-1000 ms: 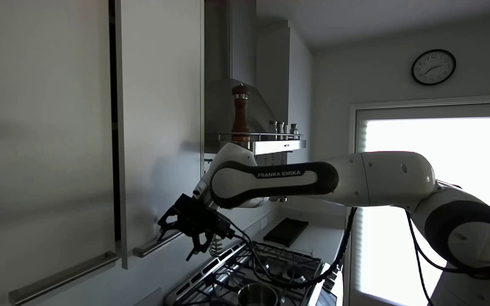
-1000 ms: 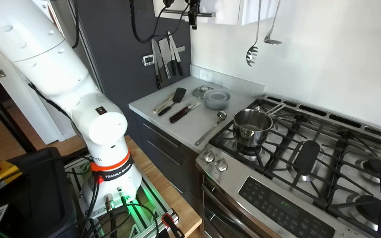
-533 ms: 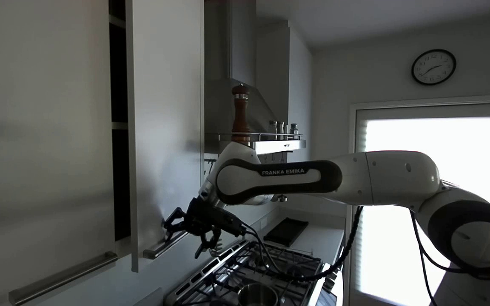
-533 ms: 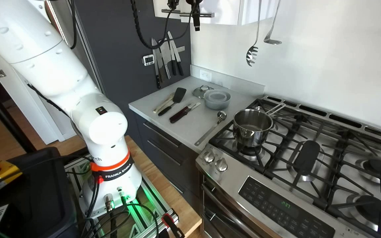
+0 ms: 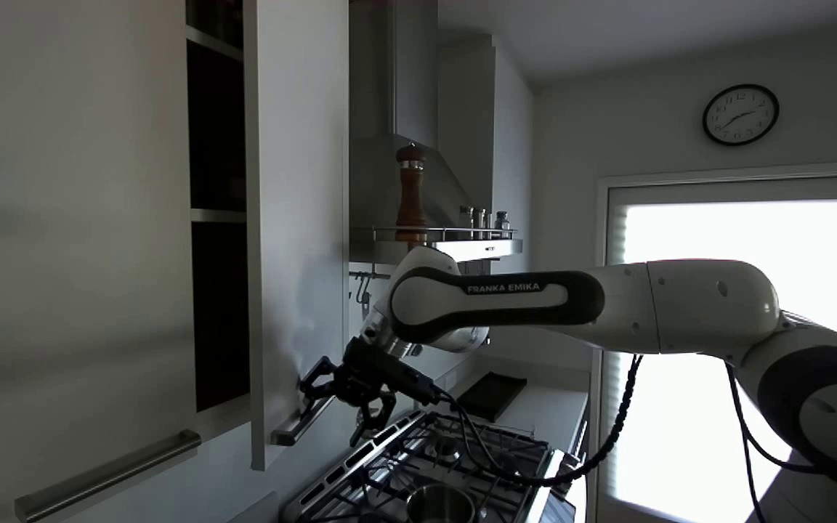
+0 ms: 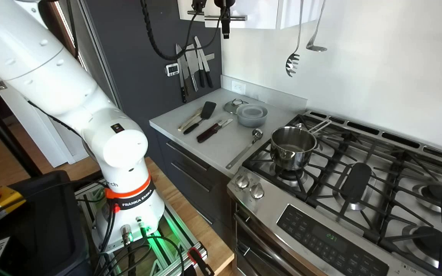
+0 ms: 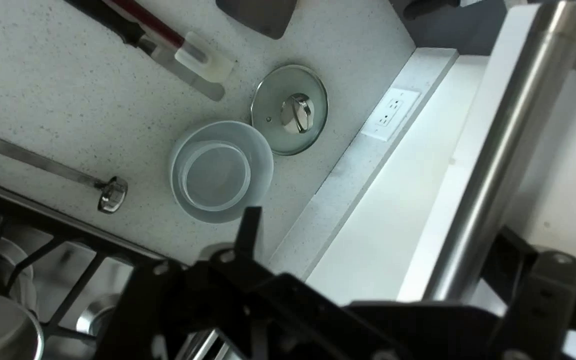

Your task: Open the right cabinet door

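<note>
"Where's the R cab door (image 5: pixel 302 218)?"
"Ajar, btwn wide panel (image 5: pixel 70 218) & hood (image 5: pixel 389 189) in an exterior view, w/ shelf edges (image 5: pixel 219 216) showing inside."
"Pincer (image 5: pixel 331 425)?"
"Fingers (image 7: pixel 249 234) well apart, one tucked behind the door's hdl (image 7: pixel 499 165)."

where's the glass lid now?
Wrist view, upper centre: the glass lid lies on the counter, to the upper right of the translucent bowl, left of the wall outlet.
</note>
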